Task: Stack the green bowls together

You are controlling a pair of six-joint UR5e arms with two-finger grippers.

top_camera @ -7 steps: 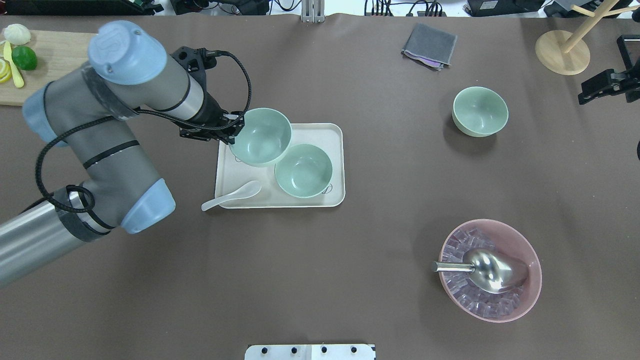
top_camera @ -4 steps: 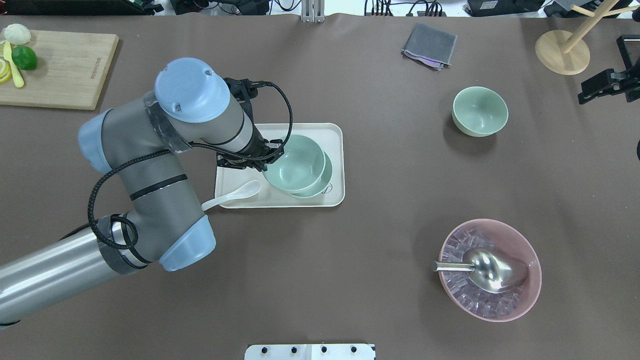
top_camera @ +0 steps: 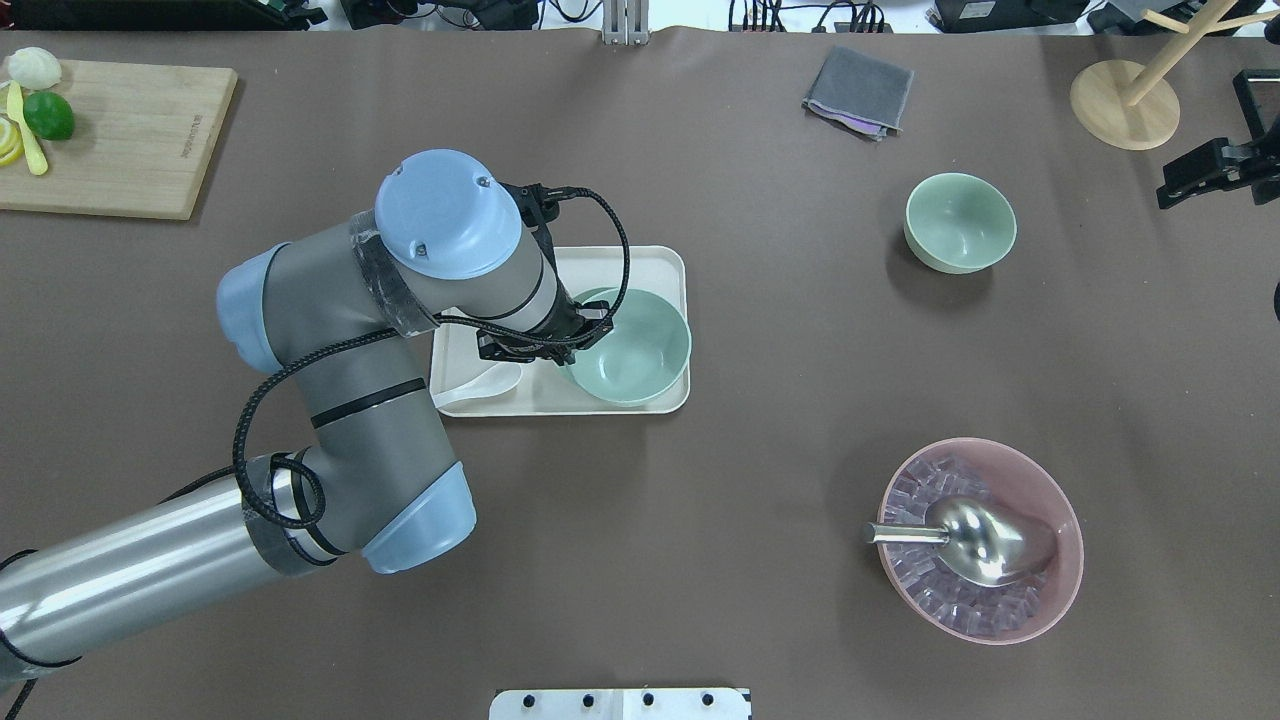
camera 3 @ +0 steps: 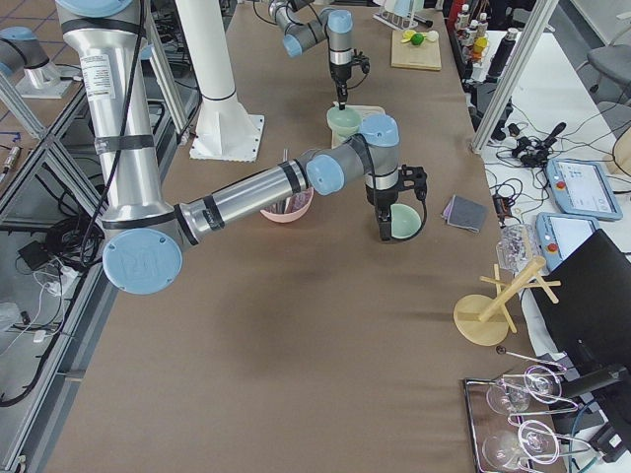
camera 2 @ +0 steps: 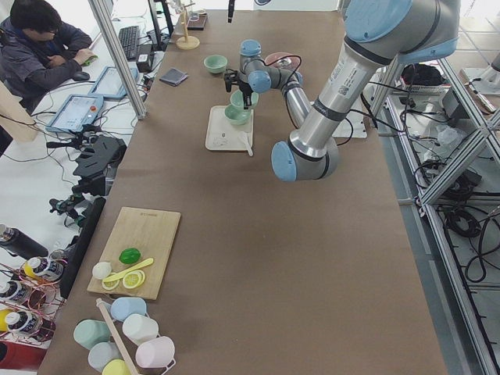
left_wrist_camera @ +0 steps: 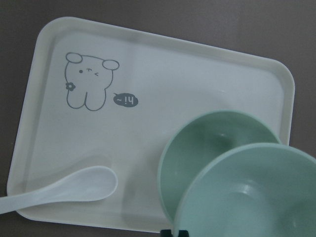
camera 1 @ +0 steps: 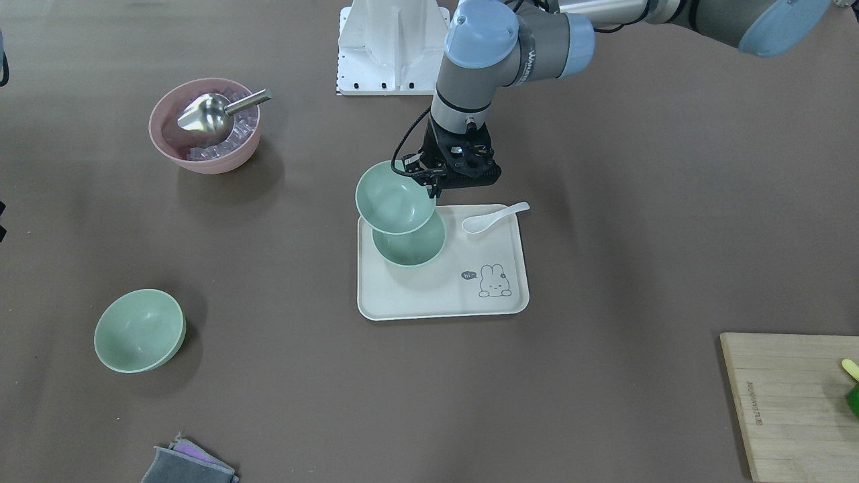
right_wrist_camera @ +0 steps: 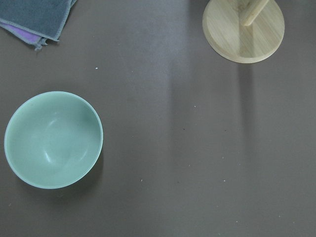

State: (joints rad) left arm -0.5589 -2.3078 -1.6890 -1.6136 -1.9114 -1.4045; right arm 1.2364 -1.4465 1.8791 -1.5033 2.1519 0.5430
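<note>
Clamping one green bowl of three, left gripper above a second bowl on one tray.

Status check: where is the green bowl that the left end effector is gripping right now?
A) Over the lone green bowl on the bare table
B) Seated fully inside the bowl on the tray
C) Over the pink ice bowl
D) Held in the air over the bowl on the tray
D: the left end effector pinches the rim of the held green bowl, which sits raised and offset above the tray bowl, not nested in it.
</note>
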